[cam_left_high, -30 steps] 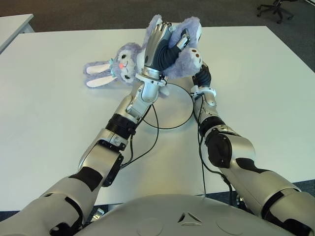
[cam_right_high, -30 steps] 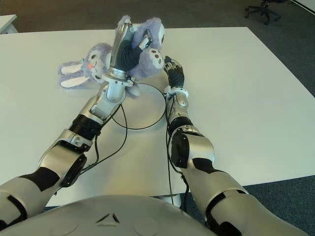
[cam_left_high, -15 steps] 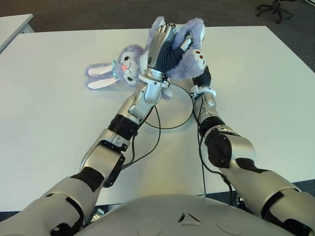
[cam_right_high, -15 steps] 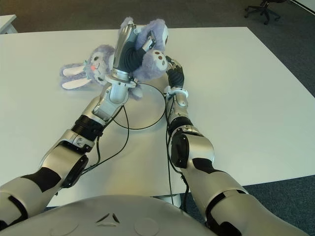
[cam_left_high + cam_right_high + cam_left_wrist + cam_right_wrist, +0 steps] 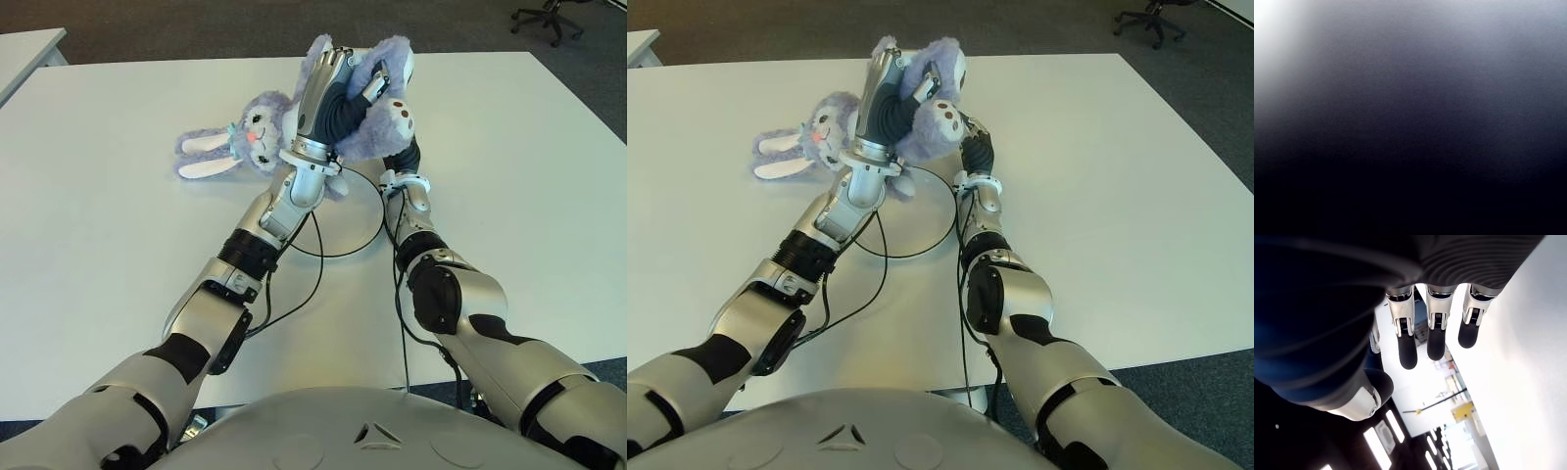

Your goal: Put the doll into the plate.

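A purple plush bunny doll [image 5: 259,130] hangs tilted over the far edge of the plate, its long ears [image 5: 204,157] touching the table to the left. My left hand [image 5: 336,86] is shut on the doll's body and holds it above the table. The white round plate [image 5: 349,217] with a dark rim lies just below and in front of the doll. My right hand [image 5: 404,157] shows at the plate's right edge, under the doll's foot, fingers [image 5: 1406,345] straight and holding nothing. The left wrist view is fully covered by a dark blur.
The white table [image 5: 98,255] stretches wide on both sides of the plate. Black cables [image 5: 306,269] run along both forearms. An office chair [image 5: 549,15] stands on the floor at the far right, and another table's corner [image 5: 24,49] shows at the far left.
My left hand has carried the doll a little to the right, farther over the plate's far edge; the ears dragged along. The right hand has stayed where it was.
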Robot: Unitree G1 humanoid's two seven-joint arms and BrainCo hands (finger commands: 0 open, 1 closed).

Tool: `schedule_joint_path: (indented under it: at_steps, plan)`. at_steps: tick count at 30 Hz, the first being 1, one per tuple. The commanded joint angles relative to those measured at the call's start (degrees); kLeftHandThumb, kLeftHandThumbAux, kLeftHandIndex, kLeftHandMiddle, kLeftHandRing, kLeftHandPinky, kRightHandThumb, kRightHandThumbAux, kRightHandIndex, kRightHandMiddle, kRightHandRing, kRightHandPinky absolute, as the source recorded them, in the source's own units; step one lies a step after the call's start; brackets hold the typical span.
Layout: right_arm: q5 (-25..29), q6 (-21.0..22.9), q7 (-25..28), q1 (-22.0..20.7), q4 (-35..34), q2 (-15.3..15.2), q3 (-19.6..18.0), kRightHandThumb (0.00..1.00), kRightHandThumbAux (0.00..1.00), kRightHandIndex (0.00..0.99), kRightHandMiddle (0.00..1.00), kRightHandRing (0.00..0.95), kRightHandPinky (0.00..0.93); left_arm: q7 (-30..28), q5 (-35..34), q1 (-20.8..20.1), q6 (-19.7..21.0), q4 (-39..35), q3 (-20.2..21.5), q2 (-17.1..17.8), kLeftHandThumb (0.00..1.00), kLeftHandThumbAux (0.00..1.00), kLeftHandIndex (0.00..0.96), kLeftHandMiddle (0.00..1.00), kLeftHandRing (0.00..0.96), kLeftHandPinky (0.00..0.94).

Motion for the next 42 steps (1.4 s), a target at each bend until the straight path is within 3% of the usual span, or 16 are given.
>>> schedule_joint_path:
  at_steps: [1,16,32,42]
  plan:
    - [0.5,3.6,-0.6,5.3,3.5,1.9,-0.4,0.705,0.716,0.42,0.2,0.132,0.113,-0.7,-0.4,1.0,0.4,-1.0,0.1,-0.3,0.747,0.648,0.757,0.829,0.835,0.831]
    - [0.3,3.6,-0.6,5.3,3.6,1.9,-0.3,0.705,0.716,0.418,0.191,0.132,0.111,-2.0,-3.1,2.3,0.4,-2.2,0.9,-1.7,0.782,0.646,0.783,0.862,0.855,0.855]
    - [1.0,3.3,0.1,5.2,3.4,1.9,-0.9,0.708,0.717,0.418,0.195,0.134,0.118,-2.7,-6.8,2.4,-3.3,-1.0,1.4,-2.5,0.796,0.651,0.759,0.846,0.848,0.846]
    - [1.3,3.3,0.7,5.2,3.4,1.9,-1.2,0.707,0.717,0.417,0.19,0.124,0.099,-5.3,-9.5,3.0,-3.3,-1.5,1.8,-3.0,0.798,0.658,0.754,0.85,0.852,0.863]
